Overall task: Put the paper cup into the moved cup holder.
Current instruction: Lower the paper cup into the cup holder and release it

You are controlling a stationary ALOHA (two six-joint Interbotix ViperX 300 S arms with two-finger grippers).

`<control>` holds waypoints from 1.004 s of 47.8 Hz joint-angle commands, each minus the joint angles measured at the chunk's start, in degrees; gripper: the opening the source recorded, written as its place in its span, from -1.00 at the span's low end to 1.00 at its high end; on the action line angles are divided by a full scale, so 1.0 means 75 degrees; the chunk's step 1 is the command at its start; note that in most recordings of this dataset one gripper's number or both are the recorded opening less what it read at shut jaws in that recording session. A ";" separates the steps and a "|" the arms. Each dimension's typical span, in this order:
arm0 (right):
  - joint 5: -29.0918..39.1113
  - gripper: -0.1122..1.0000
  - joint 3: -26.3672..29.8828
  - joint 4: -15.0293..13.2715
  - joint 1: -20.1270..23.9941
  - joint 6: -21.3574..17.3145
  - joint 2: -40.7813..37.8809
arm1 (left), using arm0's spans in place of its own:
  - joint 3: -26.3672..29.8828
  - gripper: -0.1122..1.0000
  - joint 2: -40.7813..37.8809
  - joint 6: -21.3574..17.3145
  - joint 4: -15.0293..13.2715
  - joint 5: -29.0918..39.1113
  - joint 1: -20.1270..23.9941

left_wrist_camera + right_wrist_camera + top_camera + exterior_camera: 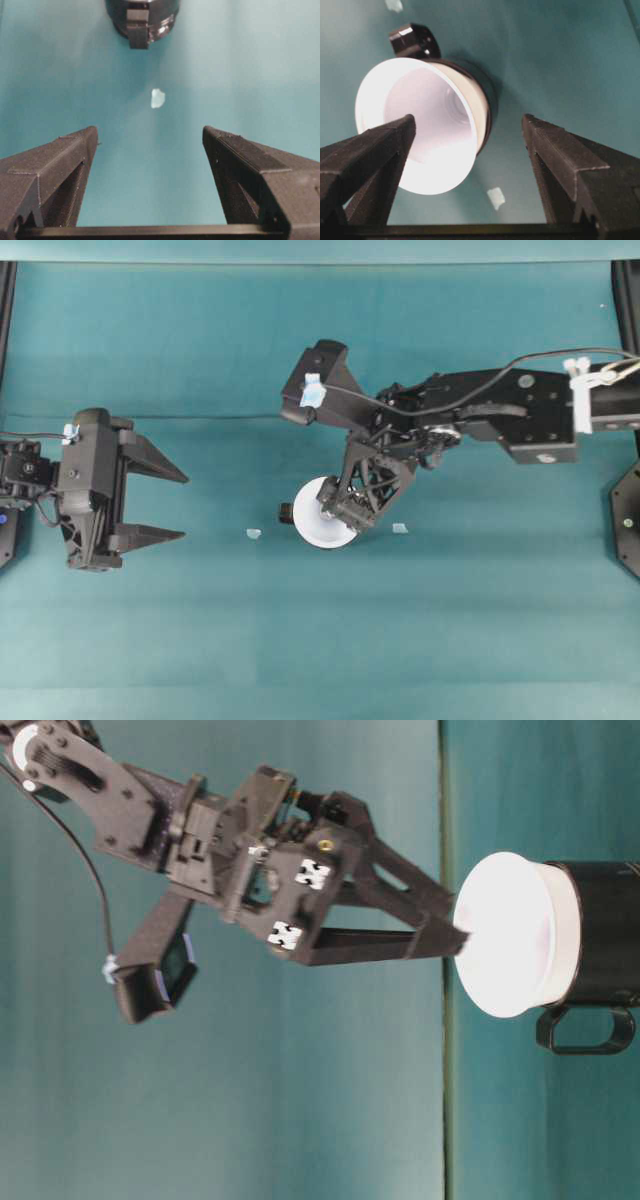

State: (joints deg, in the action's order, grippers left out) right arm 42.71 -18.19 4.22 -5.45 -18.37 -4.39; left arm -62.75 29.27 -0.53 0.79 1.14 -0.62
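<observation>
The white paper cup sits upright inside the black cup holder, its rim and upper wall standing out above the holder. The holder's stubby handle points left. My right gripper hangs just above them, open: in the right wrist view one finger is over the mouth of the cup and the other finger is outside the holder, neither pressing the cup. My left gripper stands open and empty at the left, facing the holder from a distance.
Two small pale tape scraps lie on the teal cloth, one left of the holder and one to its right. The right arm reaches in from the right edge. Black frame posts stand at the table's sides.
</observation>
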 commanded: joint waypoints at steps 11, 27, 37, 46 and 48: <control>-0.0949 0.73 -0.0527 -0.0035 0.0023 -0.0012 0.1090 | 0.0105 0.73 0.0023 0.0012 0.0012 -0.0035 -0.0012; -0.2355 0.73 -0.1758 -0.0035 0.0023 -0.0035 0.2402 | 0.0105 0.73 0.0023 0.0012 0.0012 -0.0035 -0.0012; -0.2766 0.73 -0.2262 -0.0035 0.0082 -0.0012 0.2824 | 0.0117 0.73 0.0023 0.0000 0.0012 -0.0035 0.0000; -0.2895 0.73 -0.2332 -0.0035 0.0082 0.0012 0.2883 | 0.0117 0.73 0.0012 0.0012 0.0012 -0.0047 0.0000; -0.2918 0.73 -0.2332 -0.0035 0.0082 0.0012 0.2871 | 0.0105 0.73 0.0012 0.0012 0.0000 -0.0047 0.0000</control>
State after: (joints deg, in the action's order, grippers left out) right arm 21.53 -36.12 4.04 -5.01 -18.28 16.08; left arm -62.75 29.27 -0.53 0.70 1.14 -0.62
